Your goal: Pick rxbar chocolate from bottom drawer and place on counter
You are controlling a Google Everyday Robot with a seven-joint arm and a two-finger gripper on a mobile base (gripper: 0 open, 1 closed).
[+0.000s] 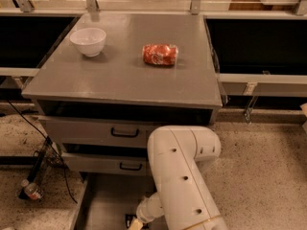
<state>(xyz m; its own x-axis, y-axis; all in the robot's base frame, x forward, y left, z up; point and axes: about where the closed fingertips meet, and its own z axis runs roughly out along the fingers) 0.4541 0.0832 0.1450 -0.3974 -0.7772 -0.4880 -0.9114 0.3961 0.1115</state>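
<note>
The claw (135,224) sat at the very bottom edge of the view, lowered into the bottom drawer (106,200) at the end of the thick white arm (184,176). Only its pale tip showed there, so I could not tell how far open it was or whether it had hold of anything. Right beside that tip, on its left, a small black piece lay on the grey drawer floor; it looked like the rxbar chocolate (128,219), though most of it was cut off by the edge. The bottom drawer was pulled out, its flat floor showing left of the arm.

Above it stood two grey drawers with black handles (124,132), the upper one partly hidden by the arm's shoulder. The grey tabletop (120,80) carried a white bowl (88,41) near its back left corner and a red can (159,54) lying on its side near the middle, well apart from the bowl. A small bottle (31,190) lay on the speckled floor (268,166) to the left of the cabinet, next to black cables (33,128).
</note>
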